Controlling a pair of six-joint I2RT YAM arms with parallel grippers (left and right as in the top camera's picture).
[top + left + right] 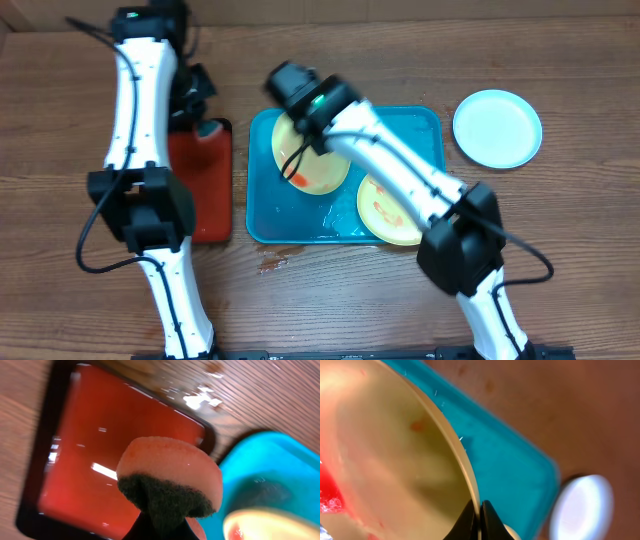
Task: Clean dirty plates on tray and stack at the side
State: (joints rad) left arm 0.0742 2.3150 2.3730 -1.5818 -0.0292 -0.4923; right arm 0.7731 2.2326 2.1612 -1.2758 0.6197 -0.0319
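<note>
In the turquoise tray [430,125] a pale yellow-green plate [318,165] with a red smear stands tilted at the far left. My right gripper [300,132] is shut on its rim. The right wrist view shows the two fingers [468,521] pinching that plate [395,455] at its edge. A second yellow-green plate [388,212] with orange smears lies in the tray's near right corner. A white plate [497,128] with a light-blue rim sits on the table right of the tray. My left gripper [165,527] is shut on an orange sponge [172,467] with a dark green scouring face, above the red tray [95,455].
The red-orange tray [208,205] with a black rim lies left of the turquoise tray. A small wet patch [272,263] marks the wooden table near the turquoise tray's front left corner. The right arm [400,170] stretches diagonally over the tray.
</note>
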